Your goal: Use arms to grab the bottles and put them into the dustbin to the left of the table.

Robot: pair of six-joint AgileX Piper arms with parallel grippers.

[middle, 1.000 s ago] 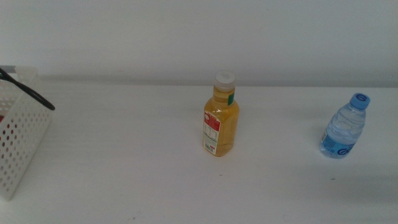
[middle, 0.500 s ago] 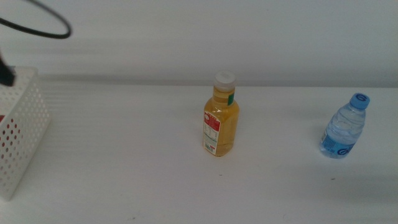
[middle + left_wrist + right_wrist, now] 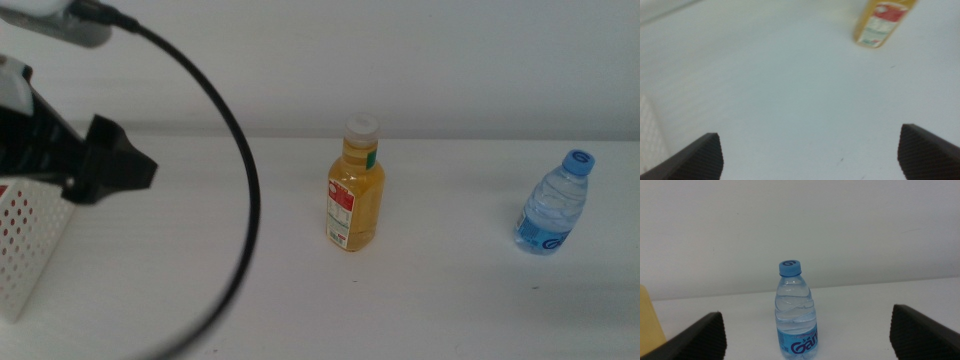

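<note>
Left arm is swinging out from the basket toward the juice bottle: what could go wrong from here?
The left gripper is open over bare table, with the yellow juice bottle upright and tall; a fast or off-centre approach could topple it. The arm's black cable loops wide across the table and might drag or snag on the white basket. The right gripper waits open facing the water bottle; both arms moving inward could crowd each other.
</note>
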